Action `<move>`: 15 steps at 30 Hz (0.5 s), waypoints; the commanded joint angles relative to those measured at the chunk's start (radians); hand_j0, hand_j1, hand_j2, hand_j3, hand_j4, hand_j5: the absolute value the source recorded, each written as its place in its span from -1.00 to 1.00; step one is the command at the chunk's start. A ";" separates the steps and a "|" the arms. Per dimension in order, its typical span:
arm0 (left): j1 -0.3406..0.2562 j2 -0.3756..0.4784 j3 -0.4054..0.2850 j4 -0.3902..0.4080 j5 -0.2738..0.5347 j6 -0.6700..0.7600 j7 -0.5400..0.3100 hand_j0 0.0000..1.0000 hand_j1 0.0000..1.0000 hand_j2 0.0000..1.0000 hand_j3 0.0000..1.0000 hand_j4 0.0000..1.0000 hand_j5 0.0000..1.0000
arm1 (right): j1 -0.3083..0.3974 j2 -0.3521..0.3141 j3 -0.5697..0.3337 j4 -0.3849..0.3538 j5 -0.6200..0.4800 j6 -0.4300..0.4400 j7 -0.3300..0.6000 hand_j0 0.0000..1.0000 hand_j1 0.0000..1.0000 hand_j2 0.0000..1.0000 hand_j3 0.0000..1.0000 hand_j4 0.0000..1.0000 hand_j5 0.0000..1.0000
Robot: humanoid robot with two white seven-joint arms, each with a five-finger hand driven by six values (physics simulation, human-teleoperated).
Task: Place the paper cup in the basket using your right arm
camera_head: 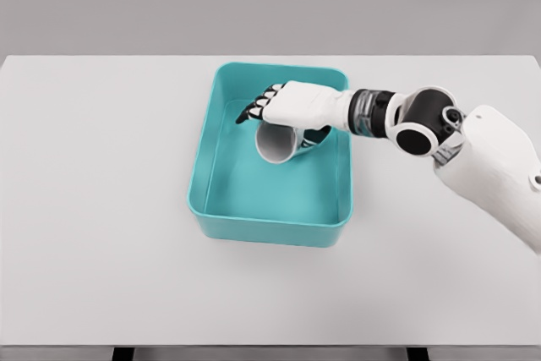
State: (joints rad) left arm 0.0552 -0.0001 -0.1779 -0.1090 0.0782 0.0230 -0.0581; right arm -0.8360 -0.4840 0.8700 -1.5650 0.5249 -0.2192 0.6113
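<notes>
A teal rectangular basket (211,145) stands in the middle of the white table. My right hand (283,112) reaches in from the right and hovers over the basket's far half. Its fingers are wrapped around a white paper cup (275,146), which hangs tilted with its open mouth facing down and toward me, inside the basket's outline. Whether the cup touches the basket floor I cannot tell. My left arm does not show.
The white table (93,209) spreads wide on both sides of the basket, with its front edge near the bottom of the picture. A grey wall rises behind the table's far edge.
</notes>
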 commanded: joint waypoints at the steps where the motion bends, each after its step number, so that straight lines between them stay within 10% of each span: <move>1: 0.000 0.000 0.000 0.000 0.000 0.000 0.000 1.00 1.00 1.00 1.00 1.00 1.00 | 0.000 0.001 0.000 -0.001 -0.002 0.000 0.000 1.00 1.00 1.00 1.00 1.00 1.00; 9: 0.000 0.000 0.000 0.000 0.000 0.000 0.000 1.00 1.00 1.00 1.00 1.00 1.00 | 0.011 -0.051 -0.127 -0.087 -0.052 -0.017 0.000 1.00 1.00 1.00 1.00 1.00 1.00; 15: 0.000 0.000 0.000 0.000 0.000 0.000 0.000 1.00 1.00 1.00 1.00 1.00 1.00 | 0.087 -0.249 -0.393 -0.178 -0.637 -0.249 0.000 1.00 1.00 1.00 1.00 1.00 1.00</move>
State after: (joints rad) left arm 0.0552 -0.0001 -0.1779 -0.1091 0.0782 0.0231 -0.0581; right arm -0.7241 -0.6720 0.5725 -1.7214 0.0697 -0.3914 0.6115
